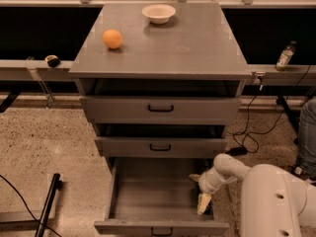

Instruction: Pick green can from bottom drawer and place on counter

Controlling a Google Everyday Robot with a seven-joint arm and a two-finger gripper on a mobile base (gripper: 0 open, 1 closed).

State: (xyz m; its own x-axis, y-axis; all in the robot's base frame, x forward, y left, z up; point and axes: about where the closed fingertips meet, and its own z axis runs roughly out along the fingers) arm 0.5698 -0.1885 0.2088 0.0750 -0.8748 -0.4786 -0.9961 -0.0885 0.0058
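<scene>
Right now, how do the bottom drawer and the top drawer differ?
The bottom drawer is pulled far out, showing its floor; the top drawer shows only its front. The claw reaches into the bottom drawer's right side; nothing reaches into the top drawer. Both are grey with small black handles.

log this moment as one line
tool: inside bottom drawer, right side | drawer: open | green can: not visible | counter: orange, bowl

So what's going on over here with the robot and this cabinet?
The robot's white arm reaches its claw down into the open bottom drawer of the grey metal cabinet, near its right-hand wall. No green can shows there. On the grey counter sit an orange and a white bowl.
</scene>
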